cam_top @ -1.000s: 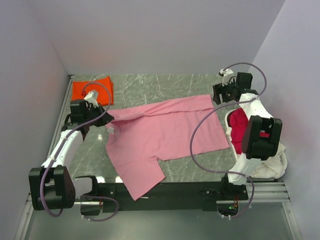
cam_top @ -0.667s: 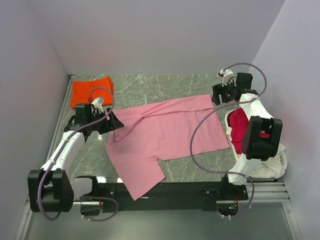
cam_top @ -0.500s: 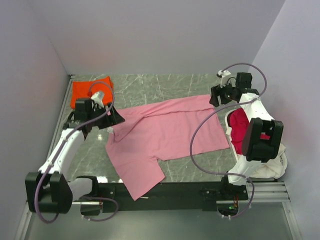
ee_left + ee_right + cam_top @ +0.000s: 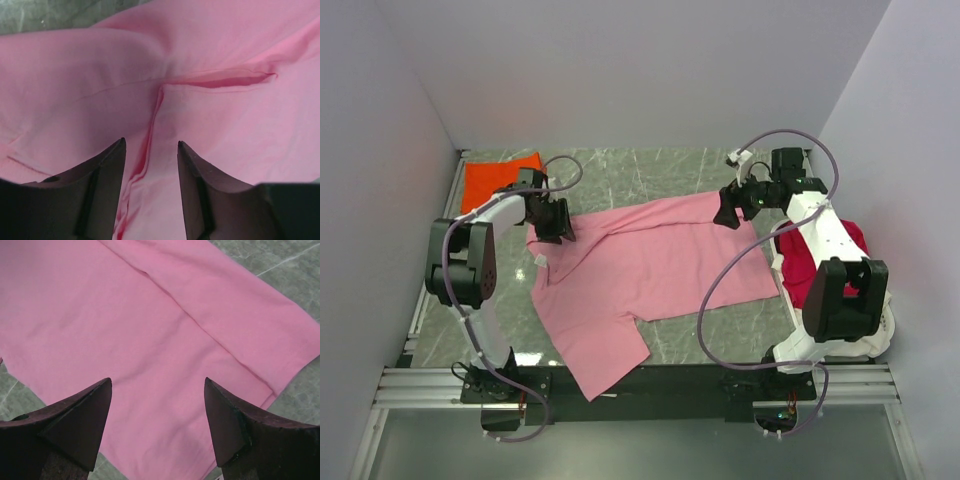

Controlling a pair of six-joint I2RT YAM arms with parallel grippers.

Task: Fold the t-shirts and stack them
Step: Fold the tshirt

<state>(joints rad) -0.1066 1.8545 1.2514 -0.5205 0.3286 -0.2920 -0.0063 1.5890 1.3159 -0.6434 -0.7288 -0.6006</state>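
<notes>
Two hands hang over the pink t-shirt (image 4: 640, 270), spread out mid-surface (image 4: 650, 175) in the top view: left hand (image 4: 552, 220) at its far left edge, right hand (image 4: 728, 208) at its far right corner. An orange-red t-shirt (image 4: 490, 182) lies folded in the far left corner, and a crimson t-shirt (image 4: 798, 268) is bunched at the right. Left wrist: fingers (image 4: 100, 175) parted and released, with a raised pink crease between them. Right wrist: fingers (image 4: 75, 420) spread wide and empty above the pink t-shirt's corner.

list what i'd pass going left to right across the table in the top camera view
orange-red folded t-shirt → left gripper → pink t-shirt → right gripper → crimson t-shirt
</notes>
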